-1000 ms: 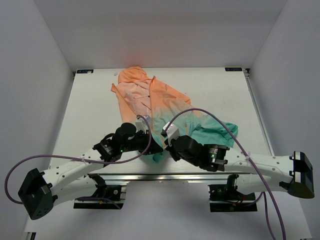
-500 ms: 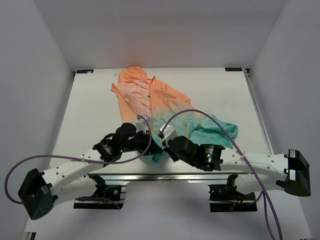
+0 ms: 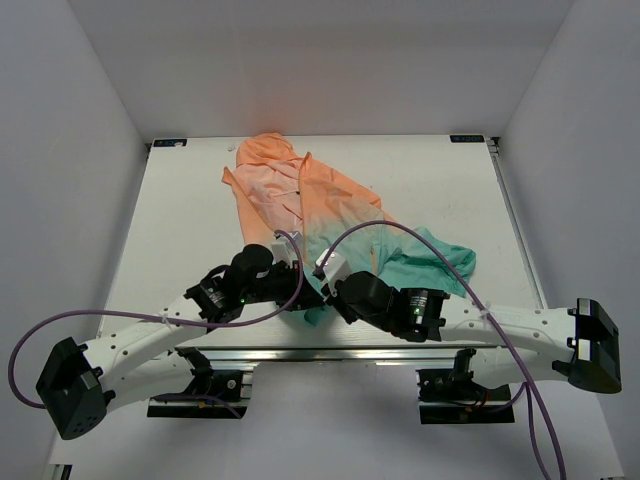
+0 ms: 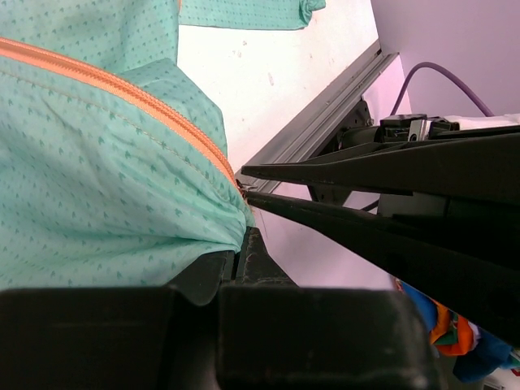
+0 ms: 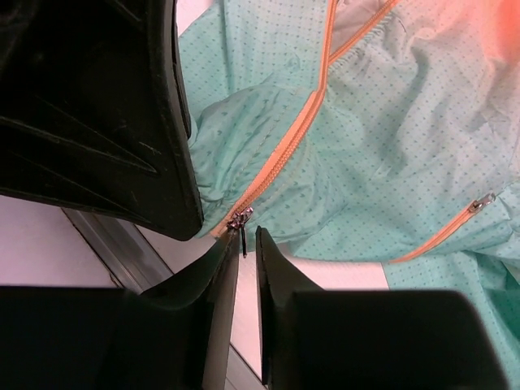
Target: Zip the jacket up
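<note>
The jacket (image 3: 300, 200) lies flat on the table, peach-orange at the far hood and teal at the near hem. My left gripper (image 4: 238, 248) is shut on the teal hem beside the bottom end of the orange front zipper (image 4: 138, 97). My right gripper (image 5: 246, 237) sits right at that zipper end. Its jaws stand a narrow gap apart, with the small metal zipper pull (image 5: 242, 238) hanging loose between them, under the slider (image 5: 240, 218). In the top view both grippers (image 3: 312, 288) meet at the hem near the table's front edge. The left gripper's fingers (image 5: 162, 162) fill the right wrist view's upper left.
The table's metal front rail (image 4: 317, 114) runs just below the hem. A teal sleeve (image 3: 440, 265) spreads to the right. A pocket zipper (image 5: 455, 223) shows on the right panel. Purple cables (image 3: 400, 225) arch over the arms. White walls enclose the table.
My right arm has shifted slightly left toward the hem, and its jaws have parted from shut to a narrow gap around the zipper pull. The left gripper has held still.
</note>
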You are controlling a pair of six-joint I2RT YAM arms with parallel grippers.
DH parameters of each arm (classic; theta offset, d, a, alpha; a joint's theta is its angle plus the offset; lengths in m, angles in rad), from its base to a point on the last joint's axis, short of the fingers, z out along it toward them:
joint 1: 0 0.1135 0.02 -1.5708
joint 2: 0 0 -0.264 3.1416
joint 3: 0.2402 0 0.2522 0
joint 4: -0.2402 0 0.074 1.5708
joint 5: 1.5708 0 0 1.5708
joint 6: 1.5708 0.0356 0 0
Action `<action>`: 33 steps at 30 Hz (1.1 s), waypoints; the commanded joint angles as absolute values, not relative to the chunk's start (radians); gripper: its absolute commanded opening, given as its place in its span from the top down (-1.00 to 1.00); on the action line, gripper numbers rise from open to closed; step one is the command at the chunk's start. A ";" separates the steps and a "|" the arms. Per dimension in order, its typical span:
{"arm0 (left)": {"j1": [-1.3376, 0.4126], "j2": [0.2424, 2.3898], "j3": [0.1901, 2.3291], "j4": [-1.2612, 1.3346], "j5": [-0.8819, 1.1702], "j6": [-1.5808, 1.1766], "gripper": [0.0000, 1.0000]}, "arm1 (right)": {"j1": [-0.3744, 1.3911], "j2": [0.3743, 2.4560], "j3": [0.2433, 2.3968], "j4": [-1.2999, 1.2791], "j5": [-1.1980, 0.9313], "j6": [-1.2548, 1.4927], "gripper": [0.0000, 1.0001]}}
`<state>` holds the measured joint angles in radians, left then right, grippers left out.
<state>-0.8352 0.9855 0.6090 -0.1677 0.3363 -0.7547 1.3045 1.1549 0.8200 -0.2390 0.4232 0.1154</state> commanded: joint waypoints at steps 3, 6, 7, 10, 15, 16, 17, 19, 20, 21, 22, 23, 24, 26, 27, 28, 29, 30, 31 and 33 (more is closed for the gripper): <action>-0.839 0.966 0.655 -0.164 0.368 -0.741 1.00 | 1.308 1.163 0.824 -0.161 0.403 0.083 0.59; -0.841 0.960 0.658 -0.170 0.368 -0.741 1.00 | 1.308 1.177 0.827 -0.163 0.432 0.089 0.65; -0.839 0.957 0.658 -0.170 0.368 -0.739 1.00 | 1.308 1.183 0.830 -0.164 0.445 0.092 0.69; -0.841 0.954 0.658 -0.179 0.367 -0.738 1.00 | 1.308 1.186 0.834 -0.170 0.472 0.100 0.96; -0.839 0.966 0.669 -0.236 0.361 -0.735 1.00 | 1.308 1.158 0.831 -0.143 0.531 0.115 1.00; -0.839 0.972 0.675 -0.268 0.354 -0.735 1.00 | 1.310 1.148 0.833 -0.138 0.544 0.114 1.00; -0.839 0.982 0.678 -0.284 0.354 -0.733 1.00 | 1.309 1.146 0.839 -0.137 0.584 0.124 1.00; -0.839 0.988 0.678 -0.325 0.350 -0.733 1.00 | 1.308 1.146 0.862 -0.152 0.644 0.129 1.00; -0.841 0.989 0.678 -0.339 0.347 -0.733 1.00 | 1.308 1.152 0.874 -0.167 0.666 0.138 1.00; -0.839 0.989 0.680 -0.353 0.342 -0.735 1.00 | 1.308 1.166 0.903 -0.202 0.682 0.147 1.00; -0.839 0.989 0.680 -0.377 0.331 -0.735 1.00 | 1.308 1.175 0.917 -0.218 0.719 0.150 1.00; -0.839 0.989 0.681 -0.391 0.327 -0.736 1.00 | 1.308 1.186 0.933 -0.235 0.738 0.153 1.00; -0.841 0.994 0.680 -0.399 0.325 -0.738 1.00 | 1.308 1.193 0.945 -0.250 0.752 0.155 1.00; -0.841 1.002 0.678 -0.420 0.331 -0.742 1.00 | 1.304 1.224 0.979 -0.268 0.787 0.150 1.00; -0.839 1.012 0.678 -0.426 0.336 -0.742 1.00 | 1.301 1.247 0.992 -0.276 0.795 0.149 1.00; -0.839 1.017 0.678 -0.442 0.340 -0.742 1.00 | 1.292 1.258 1.017 -0.291 0.798 0.147 1.00; -0.839 1.022 0.677 -0.448 0.341 -0.741 1.00 | 1.287 1.272 1.031 -0.301 0.798 0.146 1.00; -0.839 1.023 0.676 -0.452 0.342 -0.739 1.00 | 1.281 1.281 1.040 -0.305 0.802 0.147 1.00; -0.842 1.022 0.675 -0.465 0.342 -0.738 1.00 | 1.267 1.301 1.049 -0.313 0.810 0.146 1.00; -0.842 1.017 0.676 -0.497 0.333 -0.735 1.00 | 1.244 1.327 1.074 -0.318 0.816 0.147 1.00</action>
